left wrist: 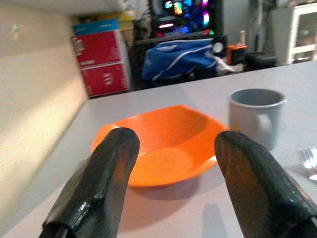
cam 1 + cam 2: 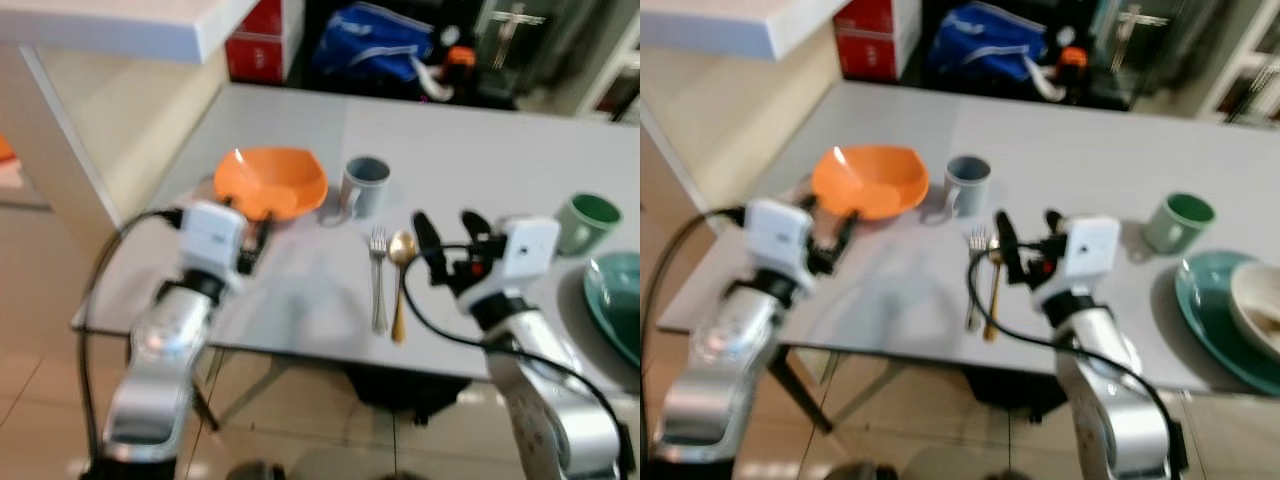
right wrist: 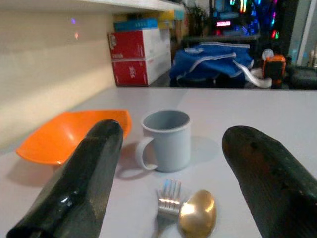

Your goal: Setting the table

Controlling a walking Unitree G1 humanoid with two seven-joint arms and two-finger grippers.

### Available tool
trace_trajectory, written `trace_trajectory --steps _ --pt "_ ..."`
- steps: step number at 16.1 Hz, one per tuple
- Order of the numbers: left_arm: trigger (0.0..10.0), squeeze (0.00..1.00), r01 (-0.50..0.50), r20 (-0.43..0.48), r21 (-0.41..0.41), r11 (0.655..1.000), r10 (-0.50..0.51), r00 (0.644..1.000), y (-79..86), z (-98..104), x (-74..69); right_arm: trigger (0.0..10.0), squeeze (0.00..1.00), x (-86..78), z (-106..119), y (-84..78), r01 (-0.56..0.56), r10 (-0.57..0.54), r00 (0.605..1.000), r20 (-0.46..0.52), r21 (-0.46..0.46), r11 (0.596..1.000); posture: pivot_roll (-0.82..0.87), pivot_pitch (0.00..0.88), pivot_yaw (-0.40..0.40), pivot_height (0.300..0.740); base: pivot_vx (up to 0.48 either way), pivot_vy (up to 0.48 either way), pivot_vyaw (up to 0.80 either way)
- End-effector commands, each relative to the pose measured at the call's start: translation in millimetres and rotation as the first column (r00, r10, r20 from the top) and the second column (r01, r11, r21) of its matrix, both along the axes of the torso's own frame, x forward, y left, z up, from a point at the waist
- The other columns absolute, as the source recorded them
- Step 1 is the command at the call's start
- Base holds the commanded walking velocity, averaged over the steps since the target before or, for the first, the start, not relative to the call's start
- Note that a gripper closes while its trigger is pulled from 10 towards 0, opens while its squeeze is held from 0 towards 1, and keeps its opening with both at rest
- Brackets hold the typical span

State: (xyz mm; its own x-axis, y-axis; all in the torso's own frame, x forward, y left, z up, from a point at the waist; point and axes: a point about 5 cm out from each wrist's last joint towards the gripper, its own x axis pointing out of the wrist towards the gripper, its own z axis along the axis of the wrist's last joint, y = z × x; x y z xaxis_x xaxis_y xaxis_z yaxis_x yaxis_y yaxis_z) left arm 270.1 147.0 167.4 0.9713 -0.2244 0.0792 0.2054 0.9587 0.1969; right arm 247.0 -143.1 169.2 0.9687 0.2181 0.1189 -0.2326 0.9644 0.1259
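Grey table (image 2: 480,150) beside cream wall (image 1: 34,99)

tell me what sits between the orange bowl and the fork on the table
A grey mug stands between the orange bowl and the fork, right beside the bowl, its handle turned toward it. The left eye view shows this.

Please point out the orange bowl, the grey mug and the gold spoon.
orange bowl (image 2: 272,182): left eye view, inner surface.
grey mug (image 2: 366,186): left eye view, outer wall.
gold spoon (image 3: 197,213): right wrist view, the scoop.
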Motion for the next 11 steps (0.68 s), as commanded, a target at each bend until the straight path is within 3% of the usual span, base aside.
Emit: trace_trajectory --steps 1,11 --pt "10.0 0.0 0.014 0.007 -0.005 1.0 -0.014 1.0 -7.0 5 -0.2 10.0 0.0 1.6 -2 -5.6 0.029 -0.029 1.0 -0.001 -0.017 0.999 0.03 0.0 -0.023 0.74 0.0 0.48 0.0" --pt "10.0 0.0 0.021 0.009 -0.023 1.0 -0.021 1.0 -11.5 19 15.0 10.0 0.0 4.1 -2 -2.9 0.036 -0.036 0.999 0.01 -0.014 0.999 0.0 0.0 -0.007 0.74 0.0 0.48 0.0"
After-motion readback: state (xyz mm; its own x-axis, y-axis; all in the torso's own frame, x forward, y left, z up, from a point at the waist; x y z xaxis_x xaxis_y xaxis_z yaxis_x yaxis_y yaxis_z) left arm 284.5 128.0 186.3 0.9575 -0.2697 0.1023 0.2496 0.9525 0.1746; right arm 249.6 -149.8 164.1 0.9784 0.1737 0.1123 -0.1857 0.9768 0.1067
